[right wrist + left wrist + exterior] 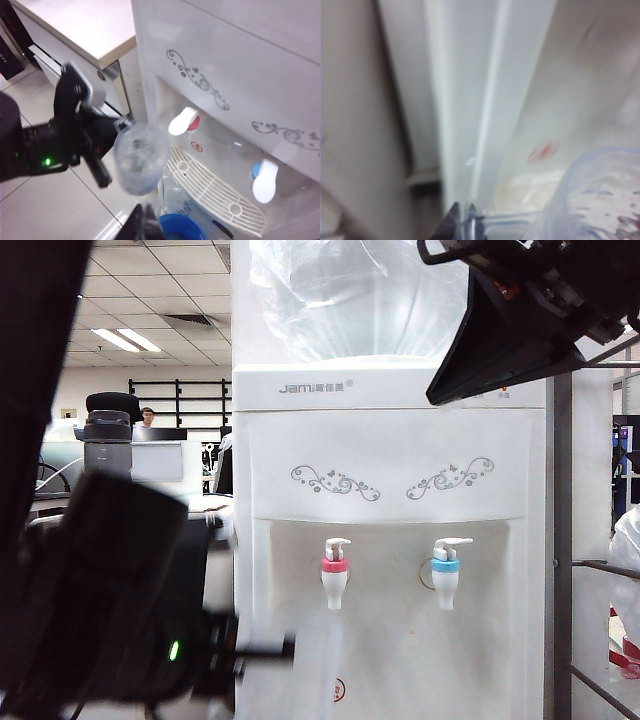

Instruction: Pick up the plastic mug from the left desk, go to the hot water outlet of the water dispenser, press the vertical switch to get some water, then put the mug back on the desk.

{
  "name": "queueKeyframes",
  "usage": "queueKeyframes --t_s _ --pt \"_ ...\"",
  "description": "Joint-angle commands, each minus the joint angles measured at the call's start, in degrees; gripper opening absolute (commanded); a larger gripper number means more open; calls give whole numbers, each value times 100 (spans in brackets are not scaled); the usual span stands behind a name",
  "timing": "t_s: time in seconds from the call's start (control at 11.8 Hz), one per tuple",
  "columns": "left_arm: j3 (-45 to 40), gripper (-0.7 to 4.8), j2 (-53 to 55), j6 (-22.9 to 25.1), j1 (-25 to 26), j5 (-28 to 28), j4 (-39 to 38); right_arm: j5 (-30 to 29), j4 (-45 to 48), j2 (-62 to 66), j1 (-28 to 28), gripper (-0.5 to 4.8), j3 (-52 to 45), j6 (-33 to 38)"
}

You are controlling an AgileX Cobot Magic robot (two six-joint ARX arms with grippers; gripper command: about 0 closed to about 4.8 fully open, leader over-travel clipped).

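At the lower left of the exterior view, closest to the camera, the dark blurred left arm is filling the foreground, and its left gripper (97, 150) is clenching the thin loop handle of the clear, straight-sided plastic mug (140, 157). Seen from the left wrist, the black fingertips (455, 220) are pinching that clear handle at the bottom edge, with the mug's speckled rim (600, 200) at the lower right. In the exterior view the mug (318, 665) is showing only as a faint see-through smear low in the frame, under and slightly left of the small white hot water outlet with its red collar (334, 578).

Just beyond, the white upright lever of the vertical switch (336, 546) is standing atop that tap, above the mug. The mug's long axis looks roughly upright, mouth toward the spout, so the left arm is the nearer one and probably needs only to lift and centre it. The right gripper (142, 225), at the bottom edge of its own wrist view, is sitting pinched shut with nothing in it, in front of the upper part of the tall white water dispenser (390, 455). Farthest back in that view, at the upper left, the pale beige left desk (85, 30) is lying bare.
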Motion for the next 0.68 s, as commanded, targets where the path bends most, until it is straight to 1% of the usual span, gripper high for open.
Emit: queueKeyframes --t_s 0.08,0.17,0.51,0.68 --pt "127 -4 105 92 -92 -476 195 -11 103 -4 9 -1 35 -22" --pt "243 -5 136 92 -101 -601 162 -11 101 -4 9 -2 35 -24" --pt "752 -5 149 20 -164 -708 -63 -13 101 4 11 -2 35 -20" --pt "979 -4 146 17 -181 -949 -284 -28 94 4 13 -1 35 -17"
